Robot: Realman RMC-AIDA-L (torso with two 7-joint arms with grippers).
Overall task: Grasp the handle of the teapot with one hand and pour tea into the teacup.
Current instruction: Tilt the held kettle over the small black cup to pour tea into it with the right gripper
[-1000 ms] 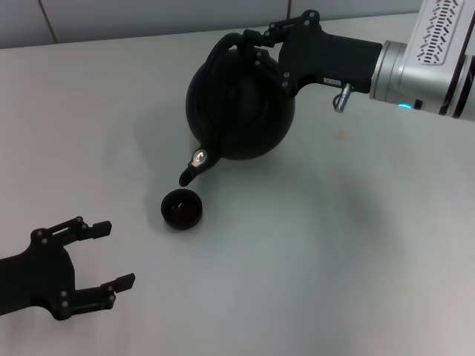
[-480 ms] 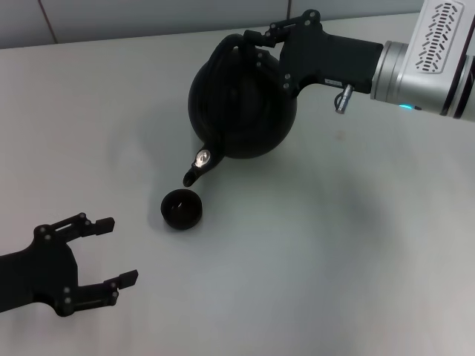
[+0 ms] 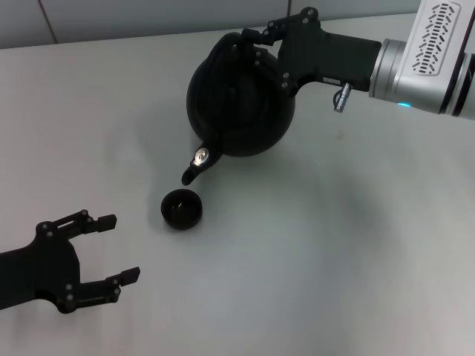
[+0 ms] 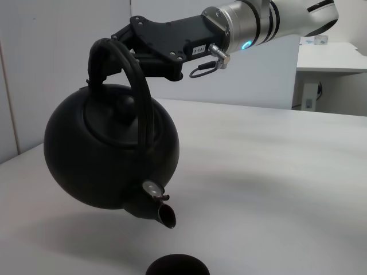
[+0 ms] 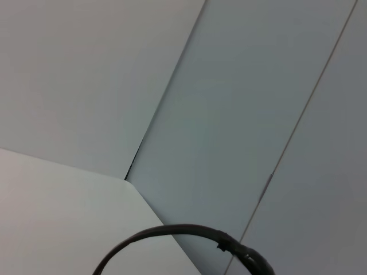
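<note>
One teapot (image 3: 239,107) held aloft, tilted, spout aimed down just above & behind teacup (image 3: 182,209) on table (image 3: 356,259). Right gripper (image 3: 256,41) fingers clamped on handle (image 4: 135,74). No tea visible yet. Left gripper (image 3: 111,248) fingers spread, idle nearby.

No legible text, brand, number or sign appears in any view. A small white label (image 4: 200,49) sits on the black body of the right gripper (image 4: 123,43); its print is too small to read.
</note>
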